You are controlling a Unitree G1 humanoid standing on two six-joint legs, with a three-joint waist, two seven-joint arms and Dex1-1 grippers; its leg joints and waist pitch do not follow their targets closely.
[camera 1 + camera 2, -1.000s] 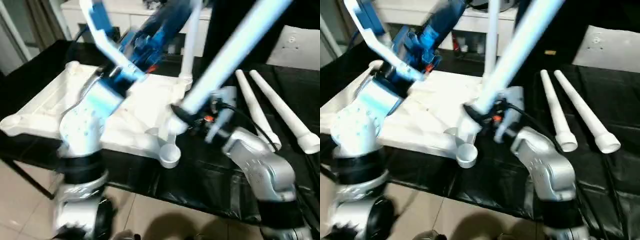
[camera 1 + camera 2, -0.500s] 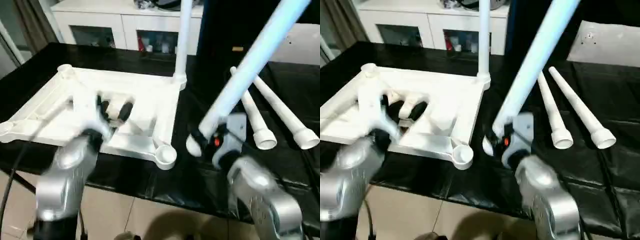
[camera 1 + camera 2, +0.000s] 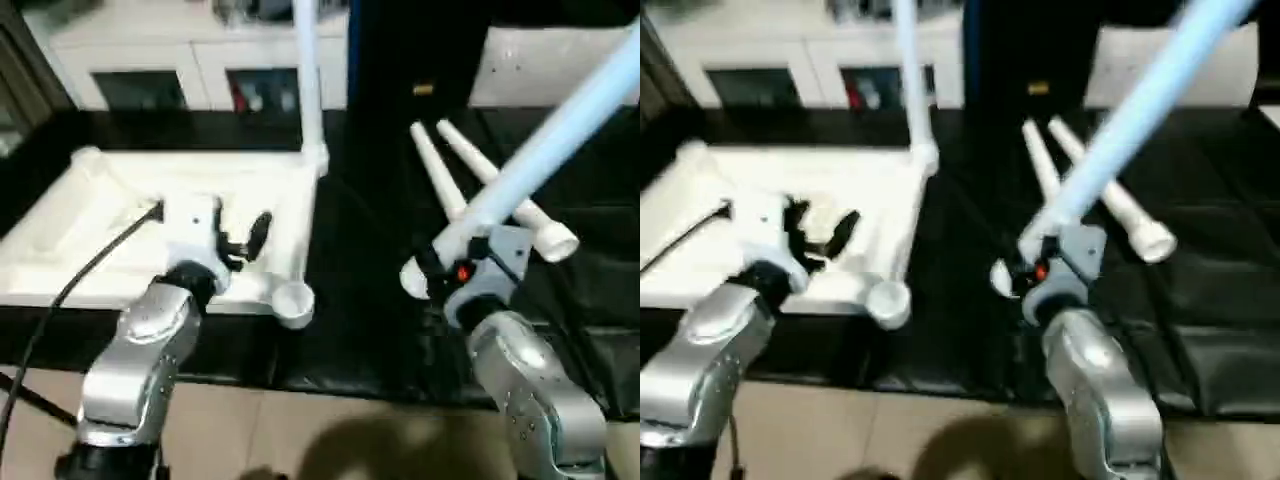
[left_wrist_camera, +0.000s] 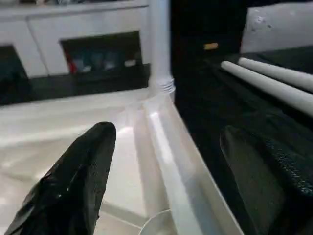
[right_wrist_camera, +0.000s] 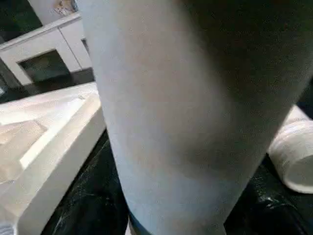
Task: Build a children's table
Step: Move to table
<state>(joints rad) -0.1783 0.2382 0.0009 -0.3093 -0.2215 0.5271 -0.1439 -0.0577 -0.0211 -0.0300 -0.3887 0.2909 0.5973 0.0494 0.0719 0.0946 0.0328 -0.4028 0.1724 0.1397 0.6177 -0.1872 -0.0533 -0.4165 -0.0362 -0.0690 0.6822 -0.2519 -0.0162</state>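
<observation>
The white tabletop [image 3: 90, 215] lies underside up on the black table. One white leg [image 3: 308, 90] stands upright in its far right corner socket. The near right socket [image 3: 293, 303] is empty. My left gripper [image 3: 820, 225] hovers open over the tabletop's right part, and its black fingers [image 4: 78, 181] are both left of the right rim. My right gripper [image 3: 450, 265] is shut on a second leg [image 3: 545, 150], which tilts up to the right; its thick end hangs right of the empty socket. Two more legs [image 3: 450, 175] lie on the table behind it.
A white cabinet with glass doors [image 3: 200, 60] stands behind the table. A flat white board [image 3: 540, 60] lies at the back right. The black table [image 3: 360, 240] ends at a near edge above the tiled floor [image 3: 300, 430].
My left arm has swung down from a raised pose to just above the tabletop. My right gripper has carried the held leg rightward, away from the near corner socket. The camera has shifted.
</observation>
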